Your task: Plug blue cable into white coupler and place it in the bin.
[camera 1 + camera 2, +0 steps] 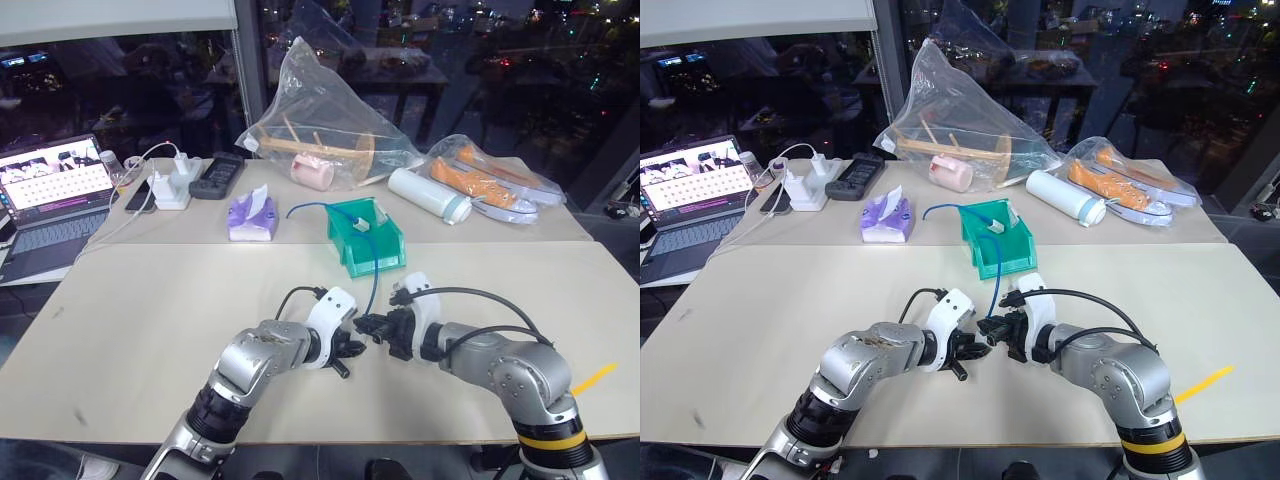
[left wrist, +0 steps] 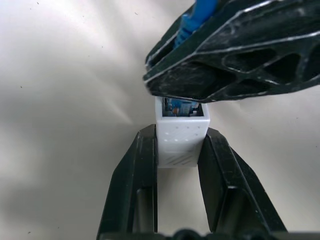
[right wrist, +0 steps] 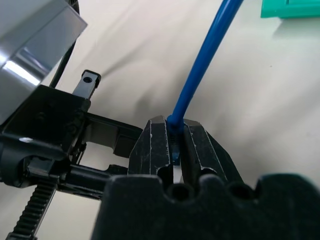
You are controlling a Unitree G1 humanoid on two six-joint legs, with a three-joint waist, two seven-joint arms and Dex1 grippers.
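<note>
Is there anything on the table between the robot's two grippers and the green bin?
Nothing visible. The left gripper holds the white coupler, the right gripper the blue cable. Bare table lies between them and the bin, crossed by the cable itself.

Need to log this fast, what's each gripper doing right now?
Left gripper: shut on the small white plastic coupler.
Right gripper: shut on the thin blue cable.

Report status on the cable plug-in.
Left gripper shut on white coupler. Right gripper shut on blue cable, plug at coupler mouth. Nothing in the way.
</note>
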